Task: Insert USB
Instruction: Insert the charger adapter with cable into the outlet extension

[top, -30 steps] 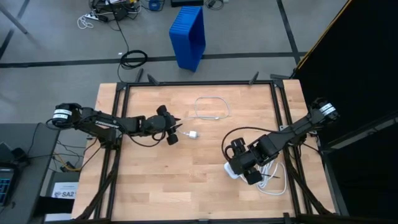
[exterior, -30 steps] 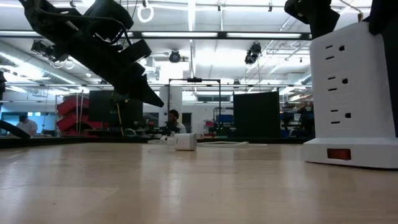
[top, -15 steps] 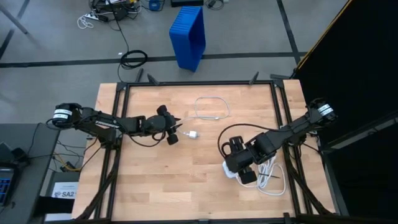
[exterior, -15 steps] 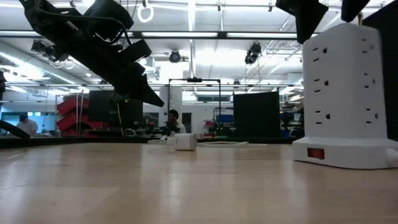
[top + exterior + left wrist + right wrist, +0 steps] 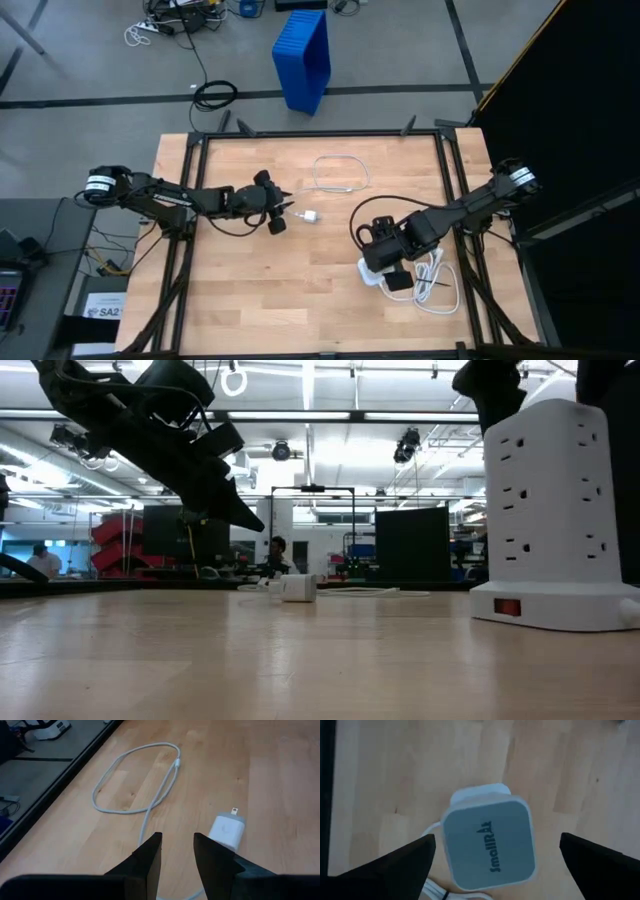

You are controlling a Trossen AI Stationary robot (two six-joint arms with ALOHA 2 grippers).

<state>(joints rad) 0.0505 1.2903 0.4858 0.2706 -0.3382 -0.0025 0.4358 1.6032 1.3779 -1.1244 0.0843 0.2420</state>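
Note:
The USB cable [image 5: 340,172] lies loosely looped on the table's far middle; in the left wrist view the USB cable [image 5: 135,785] runs back under my fingers. A small white charger block [image 5: 227,830] rests flat beside it, also visible from above [image 5: 312,216]. My left gripper [image 5: 177,851] is open, hovering just left of the block [image 5: 283,213]. The white socket tower [image 5: 555,510] stands upright on its base. My right gripper [image 5: 497,842] is open wide above the tower's top [image 5: 490,845], one finger on either side without touching [image 5: 385,260].
The tower's thick white power cord [image 5: 437,288] lies coiled at the table's near right. A black frame rail [image 5: 320,135] borders the table. Bare wood [image 5: 270,290] spreads across the near left. A blue bin [image 5: 303,55] stands on the floor beyond.
My right gripper has moved a little toward the table's left. The socket tower has shifted left with it and turned about on its base, so that two socketed faces show in the low view instead of one. It has stood still for the last half second.

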